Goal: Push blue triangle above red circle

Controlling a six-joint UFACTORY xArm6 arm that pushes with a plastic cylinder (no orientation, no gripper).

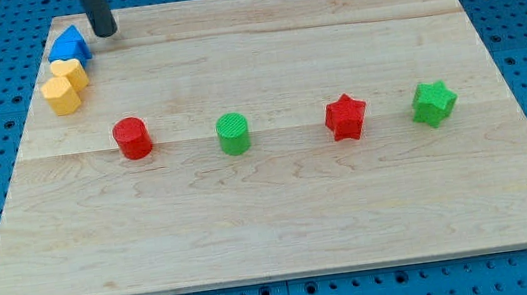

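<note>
Blue triangle [70, 44] sits in the board's top-left corner, touching a blue block just below it, with a yellow block below that and a second yellow block [61, 95] below-left of that. My tip [105, 31] is just right of the triangle, slightly toward the view's top; can't tell if it's touching. No pincer on this rig, just the bare rod, so nothing to open or close. Target: red circle [131, 138], well below and right of the triangle. The goal spot is the bare wood above the circle, so the triangle needs a short move right and a bit down. My tip is on the wrong side for that: I'd go around to the triangle's left/top edge, then push right-downward through its centre so it doesn't spin off. Watch the yellow pair: dragging down too early takes them along. Green circle [233, 133], red star [345, 116], green star [433, 102] lie in a row to the right, out of the way.
</note>
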